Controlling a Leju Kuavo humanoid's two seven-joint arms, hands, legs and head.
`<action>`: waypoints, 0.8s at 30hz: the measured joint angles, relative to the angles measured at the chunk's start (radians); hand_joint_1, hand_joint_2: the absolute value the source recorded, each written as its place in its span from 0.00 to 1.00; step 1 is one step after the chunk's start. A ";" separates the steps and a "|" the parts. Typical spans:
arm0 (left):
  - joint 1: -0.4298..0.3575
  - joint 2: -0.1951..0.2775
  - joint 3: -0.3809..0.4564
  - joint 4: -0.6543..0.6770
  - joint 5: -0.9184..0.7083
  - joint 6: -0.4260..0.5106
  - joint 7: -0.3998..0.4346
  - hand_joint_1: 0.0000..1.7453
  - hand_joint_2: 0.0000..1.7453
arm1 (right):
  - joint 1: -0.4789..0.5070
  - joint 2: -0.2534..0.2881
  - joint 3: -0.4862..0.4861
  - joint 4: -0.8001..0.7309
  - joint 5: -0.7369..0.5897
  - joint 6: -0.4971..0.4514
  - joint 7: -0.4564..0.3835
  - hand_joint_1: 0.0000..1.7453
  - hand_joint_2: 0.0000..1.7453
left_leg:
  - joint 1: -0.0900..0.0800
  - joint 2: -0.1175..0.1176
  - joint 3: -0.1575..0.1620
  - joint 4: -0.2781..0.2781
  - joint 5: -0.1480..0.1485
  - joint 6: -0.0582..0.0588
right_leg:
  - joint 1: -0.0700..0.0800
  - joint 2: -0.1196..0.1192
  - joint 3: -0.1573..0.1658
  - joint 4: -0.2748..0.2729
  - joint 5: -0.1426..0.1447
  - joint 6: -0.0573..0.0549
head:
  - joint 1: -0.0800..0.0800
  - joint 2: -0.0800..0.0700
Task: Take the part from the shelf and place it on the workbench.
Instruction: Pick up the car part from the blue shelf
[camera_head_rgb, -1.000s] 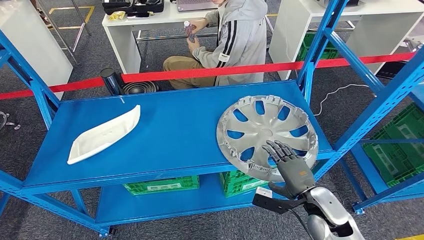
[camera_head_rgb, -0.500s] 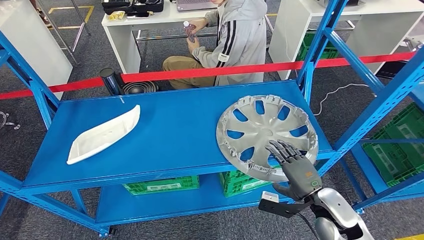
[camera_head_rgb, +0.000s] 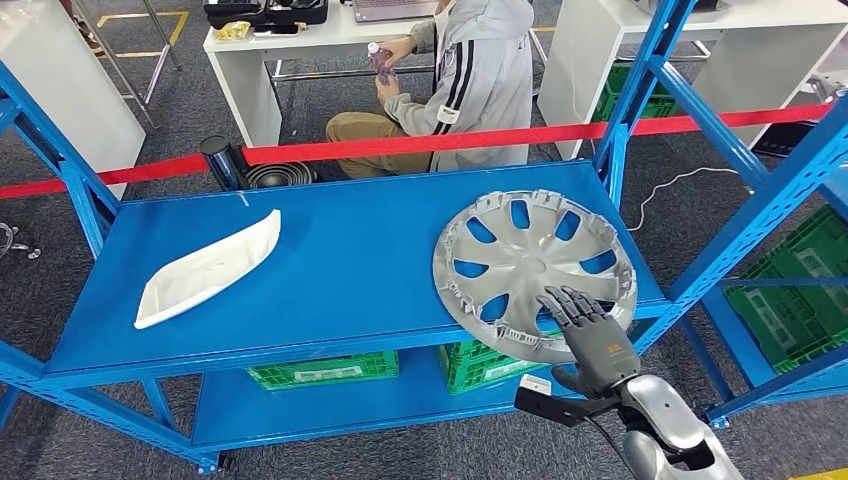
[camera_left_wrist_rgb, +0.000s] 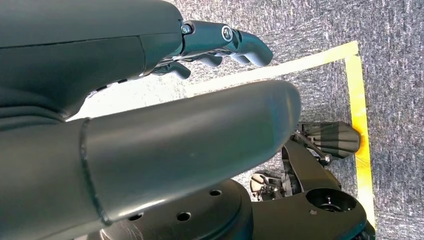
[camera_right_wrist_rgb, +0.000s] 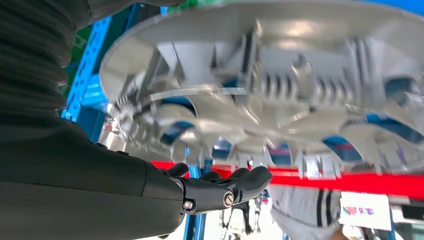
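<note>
A silver hubcap (camera_head_rgb: 530, 262) lies on the blue shelf (camera_head_rgb: 350, 260) at its right end, its near rim overhanging the front edge. My right hand (camera_head_rgb: 592, 338) reaches over that rim, fingers (camera_head_rgb: 565, 305) spread above the hubcap and thumb below the edge. In the right wrist view the hubcap (camera_right_wrist_rgb: 280, 75) sits close beside the dark fingers (camera_right_wrist_rgb: 235, 187), with a gap between them. A white elongated plastic part (camera_head_rgb: 208, 267) rests at the shelf's left end. My left hand (camera_left_wrist_rgb: 150, 100) hangs over the carpet holding nothing, fingers loosely extended.
Blue uprights (camera_head_rgb: 640, 90) frame the shelf, and another rack (camera_head_rgb: 790, 190) stands to the right. Green crates (camera_head_rgb: 320, 370) sit on the lower level. Behind a red tape (camera_head_rgb: 400, 145), a person (camera_head_rgb: 480, 70) sits at a white table (camera_head_rgb: 300, 40).
My right hand has shifted slightly to the right along the hubcap's near rim. The hubcap and white part have not moved.
</note>
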 joint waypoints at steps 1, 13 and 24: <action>0.000 0.000 0.000 0.000 0.000 0.000 -0.001 0.00 0.00 | 0.000 0.001 0.001 0.009 0.002 -0.004 0.001 0.00 1.00 | 0.000 0.000 0.000 0.000 0.000 0.000 | 0.000 0.000 0.000 0.000 0.000 0.000 | 0.000 0.000; 0.000 0.000 0.000 0.000 -0.005 0.000 -0.003 0.00 0.00 | 0.004 0.009 0.005 0.043 0.015 -0.007 0.016 0.00 1.00 | 0.000 0.000 0.000 0.000 0.000 0.000 | 0.000 0.000 0.000 0.000 0.000 0.000 | 0.000 0.000; 0.001 0.001 0.000 0.000 0.001 0.000 0.004 0.00 0.00 | 0.067 0.004 -0.013 -0.040 0.020 0.017 0.042 0.00 1.00 | 0.000 0.000 0.000 0.000 0.000 0.000 | 0.000 0.000 -0.001 0.000 -0.001 0.000 | 0.000 0.000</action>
